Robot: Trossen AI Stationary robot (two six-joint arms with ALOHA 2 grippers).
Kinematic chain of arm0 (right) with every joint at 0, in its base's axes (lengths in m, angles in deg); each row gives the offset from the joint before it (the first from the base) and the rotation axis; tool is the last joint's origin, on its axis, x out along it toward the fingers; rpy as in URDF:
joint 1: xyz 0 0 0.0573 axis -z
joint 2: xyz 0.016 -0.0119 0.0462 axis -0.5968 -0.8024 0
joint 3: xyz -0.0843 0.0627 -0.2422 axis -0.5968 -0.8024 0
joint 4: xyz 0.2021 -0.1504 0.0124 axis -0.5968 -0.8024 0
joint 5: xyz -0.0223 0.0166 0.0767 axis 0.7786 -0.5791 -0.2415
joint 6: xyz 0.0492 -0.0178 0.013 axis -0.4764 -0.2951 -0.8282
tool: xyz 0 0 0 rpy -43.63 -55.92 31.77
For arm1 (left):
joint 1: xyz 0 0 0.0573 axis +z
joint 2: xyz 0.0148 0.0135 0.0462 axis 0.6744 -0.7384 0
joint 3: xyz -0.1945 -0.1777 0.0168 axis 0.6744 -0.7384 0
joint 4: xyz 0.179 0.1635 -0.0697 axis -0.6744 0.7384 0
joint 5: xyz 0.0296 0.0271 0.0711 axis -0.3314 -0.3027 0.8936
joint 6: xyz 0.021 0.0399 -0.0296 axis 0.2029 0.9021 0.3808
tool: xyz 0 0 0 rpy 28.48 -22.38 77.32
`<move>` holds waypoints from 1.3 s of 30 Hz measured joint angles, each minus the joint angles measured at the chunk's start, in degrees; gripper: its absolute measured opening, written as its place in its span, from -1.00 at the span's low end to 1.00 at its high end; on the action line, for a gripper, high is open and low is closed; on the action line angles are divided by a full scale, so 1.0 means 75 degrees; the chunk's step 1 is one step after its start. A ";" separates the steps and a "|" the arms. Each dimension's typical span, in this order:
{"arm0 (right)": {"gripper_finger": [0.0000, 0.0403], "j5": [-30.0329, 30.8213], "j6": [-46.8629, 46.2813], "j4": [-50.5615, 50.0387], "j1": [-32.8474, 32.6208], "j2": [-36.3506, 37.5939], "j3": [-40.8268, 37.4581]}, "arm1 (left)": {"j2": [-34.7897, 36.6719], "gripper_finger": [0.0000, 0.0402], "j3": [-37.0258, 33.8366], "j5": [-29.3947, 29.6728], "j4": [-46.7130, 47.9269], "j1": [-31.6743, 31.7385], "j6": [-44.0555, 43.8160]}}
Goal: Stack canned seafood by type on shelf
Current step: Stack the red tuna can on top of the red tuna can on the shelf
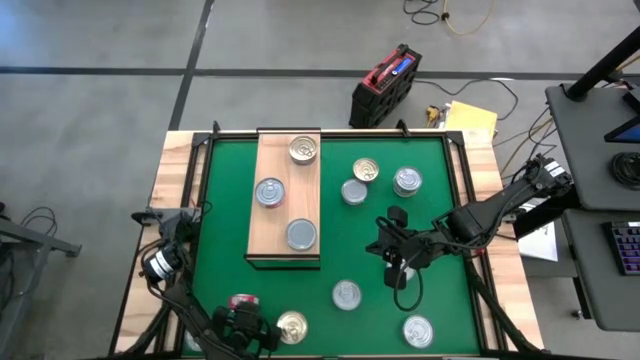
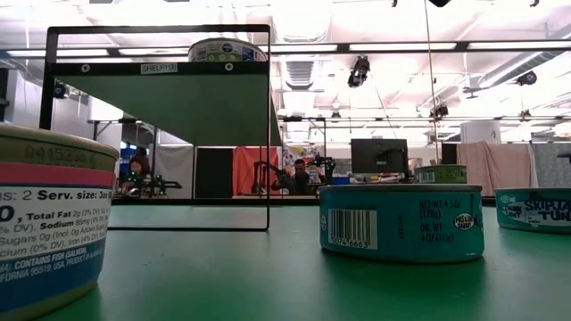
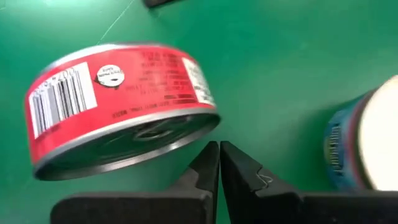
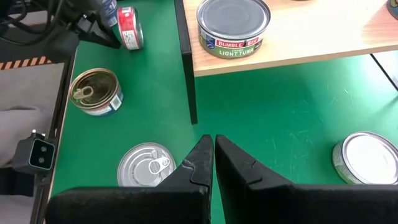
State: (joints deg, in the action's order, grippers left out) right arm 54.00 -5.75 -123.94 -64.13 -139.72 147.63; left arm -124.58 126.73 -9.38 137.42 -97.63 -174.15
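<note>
The shelf (image 1: 285, 195) is a light wooden board on a black frame, and three tins rest flat on it (image 1: 303, 150) (image 1: 269, 192) (image 1: 301, 234). Several more tins sit on the green mat, among them a silver-lidded one (image 1: 346, 294) and a gold-lidded one (image 1: 292, 326). A red tin (image 3: 118, 106) stands tilted up on its rim near the mat's front left (image 1: 243, 302). My left gripper (image 3: 219, 155) is shut, its tips right beside that tin's lower rim. My right gripper (image 1: 400, 250) hangs shut above the mat, right of the shelf's near end. My left gripper comes slanting down at the red tin's rim (image 3: 208, 124) with its fingers shut. I cannot tell whether the fingertips touch the rim or stop just short of it. The tin is tipped, with one flat face turned toward the gripper.
A blue-walled tin with a pale lid (image 3: 367, 143) stands close beside my left gripper. Three tins cluster right of the shelf's far end (image 1: 365, 170) (image 1: 354, 191) (image 1: 406, 181). Another sits at the front right (image 1: 418, 331). Bare mat lies between the shelf and my right gripper (image 4: 214, 149).
</note>
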 joint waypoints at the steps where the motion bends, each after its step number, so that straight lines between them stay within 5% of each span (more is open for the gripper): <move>1: -0.95 0.0000 0.0015 0.0000 0.0000 0.0000 0.0000 | 0.0002 -1.00 0.0004 0.0095 0.0006 0.0000 0.0003; 24: -0.95 -0.0009 0.0015 0.0000 0.0003 0.0000 0.0000 | 0.0073 -1.00 0.0027 0.0112 -0.0212 0.0000 0.0000; 39: -0.95 -0.0042 0.0024 -0.0006 0.0000 0.0000 0.0000 | 0.0073 -1.00 0.1512 0.0808 0.0966 -0.0003 0.0833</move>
State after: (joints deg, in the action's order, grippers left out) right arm 53.68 -5.58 -123.98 -64.13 -139.72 147.63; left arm -124.03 138.07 -3.31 144.67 -97.65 -167.91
